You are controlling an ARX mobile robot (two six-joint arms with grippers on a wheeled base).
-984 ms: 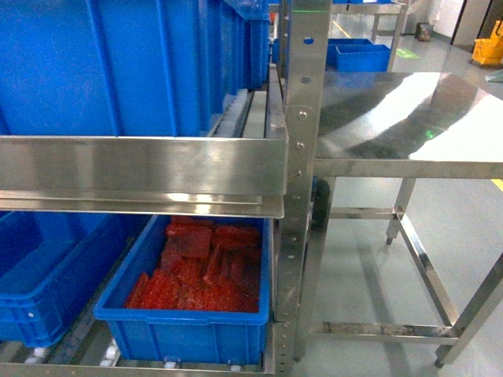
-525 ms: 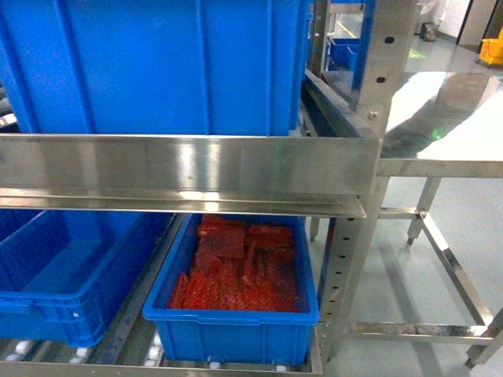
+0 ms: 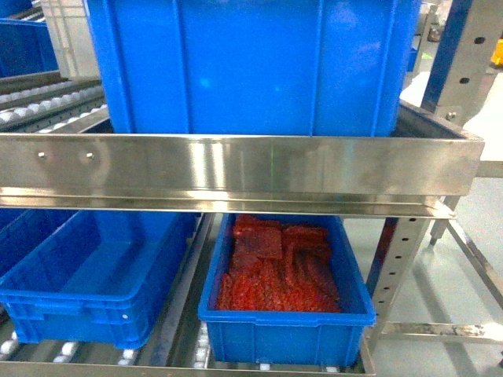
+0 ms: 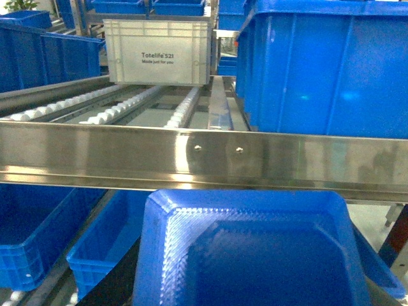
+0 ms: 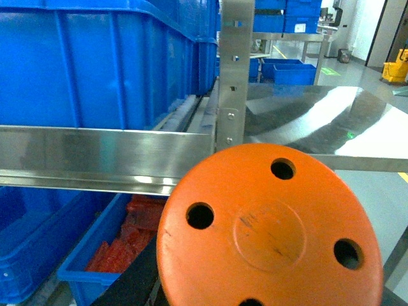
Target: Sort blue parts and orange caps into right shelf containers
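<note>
Right wrist view: filled low and centre by an orange cap (image 5: 268, 229), a round disc with four holes, flat face turned to the lens, in front of and just under the steel rail (image 5: 95, 156). Right claw hidden behind the disc; clenched or released, cannot tell, though so close a cap is probably carried. Likewise in the left wrist view: a blue part (image 4: 255, 255), a shallow moulded tray, long axis running along the rail, close under the lens and below the rail's front edge; left claw unseen, state not to be told.

Above the rail, touching its back: the upper blue bin (image 3: 251, 63), tall and deep, rim out of the head view. Below the rail, right: a lower blue bin (image 3: 287, 318) holding red-orange pieces (image 3: 279, 271). Below the rail, left: an empty blue bin (image 3: 94, 298). Beyond the rail, left of the upper bin: a whitish crate (image 4: 157, 51) on rollers. Right of the rail's end: a bare steel surface (image 5: 319, 121).

Judged: both loads on the near side of the rail, bins past it. For the cap, down and left, under the rail, to the bin of red-orange pieces; right arm nearer.
</note>
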